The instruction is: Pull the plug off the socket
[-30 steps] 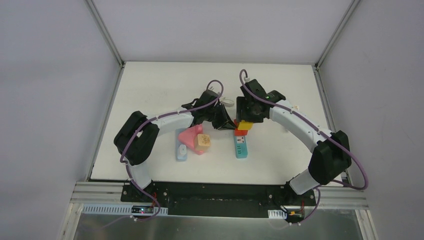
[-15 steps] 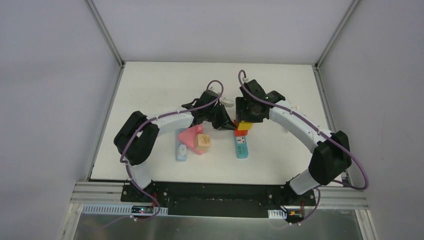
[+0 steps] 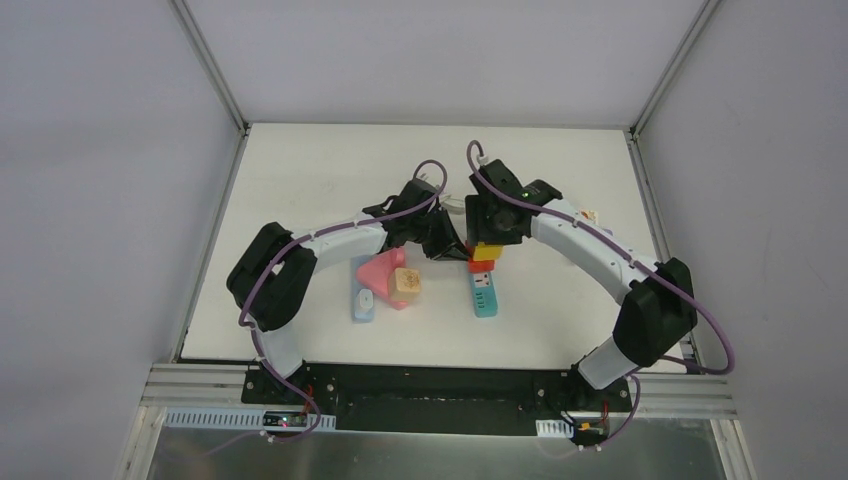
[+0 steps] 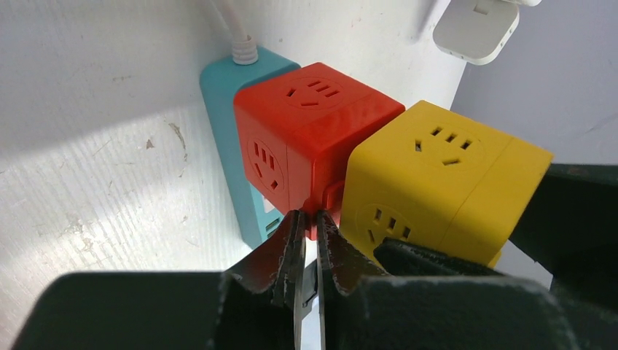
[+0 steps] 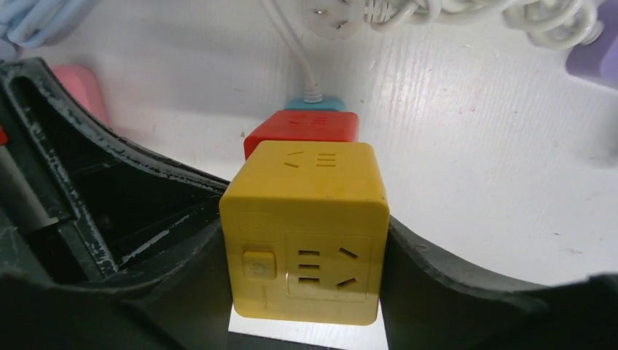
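Observation:
A teal power strip [image 3: 484,297] lies on the white table. A red cube socket [image 3: 480,266] is plugged into its far end, and a yellow cube plug [image 3: 488,251] sits against the red cube. My right gripper [image 3: 489,243] is shut on the yellow cube [image 5: 306,233], one finger on each side. In the left wrist view the yellow cube [image 4: 437,182] is tilted against the red cube [image 4: 306,138]. My left gripper [image 4: 306,219] is shut, its tips touching the red cube's lower edge beside the teal strip [image 4: 226,95].
A pink block [image 3: 380,272] with a wooden cube [image 3: 406,283] rests on a light-blue strip [image 3: 362,303] to the left. Coiled white cable [image 5: 437,18] and a white plug [image 5: 328,20] lie just beyond the cubes. A white adapter [image 4: 477,25] lies behind them.
My right wrist has shifted a little to the left with the yellow cube in it. The left arm has barely moved.

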{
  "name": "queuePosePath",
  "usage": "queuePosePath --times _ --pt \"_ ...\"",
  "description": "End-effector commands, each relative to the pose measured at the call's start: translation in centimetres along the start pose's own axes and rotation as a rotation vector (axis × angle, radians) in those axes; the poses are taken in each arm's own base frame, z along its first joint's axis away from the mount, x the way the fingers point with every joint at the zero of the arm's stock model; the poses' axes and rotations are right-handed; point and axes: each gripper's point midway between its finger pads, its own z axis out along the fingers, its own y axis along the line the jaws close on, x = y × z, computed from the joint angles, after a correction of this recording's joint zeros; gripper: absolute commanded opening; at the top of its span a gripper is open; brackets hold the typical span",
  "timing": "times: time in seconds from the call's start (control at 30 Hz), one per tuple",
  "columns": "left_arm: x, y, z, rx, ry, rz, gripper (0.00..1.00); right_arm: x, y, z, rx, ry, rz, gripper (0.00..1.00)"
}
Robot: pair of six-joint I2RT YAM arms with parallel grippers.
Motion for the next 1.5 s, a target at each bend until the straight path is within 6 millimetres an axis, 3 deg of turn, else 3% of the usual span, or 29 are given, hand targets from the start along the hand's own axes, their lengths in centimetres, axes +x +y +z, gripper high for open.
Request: queuePosePath --times 0.0,0.1,0.27,0.37,0.6,0.83,1.0,1.17,1.47 --pt "3.1 7.2 1.8 -0.252 0.068 0.006 0.08 -7.8 6.3 -8.0 -0.467 -0.238 0.182 0.00" --pt "3.1 7.3 1.8 -0.255 0.069 0.007 0.07 -6.8 6.8 -6.9 -0.467 -0.203 0.186 0.00" --pt "3.1 7.3 1.8 -0.259 0.072 0.008 0.07 -5.2 4.9 -4.0 -0.175 -0.222 0.063 0.00" --pt "3.1 7.3 1.8 -0.260 0.072 0.008 0.07 -5.8 4.4 -4.7 -0.161 -0.251 0.045 0.00" --pt "3.1 7.3 1.8 -0.260 0.070 0.010 0.07 -8.2 4.6 -8.3 -0.441 -0.263 0.202 0.00" --pt "3.3 7.3 1.9 -0.261 0.073 0.012 0.07 -5.8 4.6 -5.4 -0.371 -0.203 0.187 0.00" --pt "3.1 6.9 1.6 -0.253 0.066 0.017 0.07 -7.1 2.1 -6.2 -0.271 -0.265 0.218 0.00" --pt "2.1 4.0 0.7 -0.174 0.039 0.053 0.14 -8.1 -1.7 -8.0 -0.187 -0.339 0.294 0.00" --pt "-0.8 -3.5 -2.2 -0.022 -0.011 0.170 0.51 -5.5 -7.2 -8.4 -0.044 -0.391 0.447 0.00"
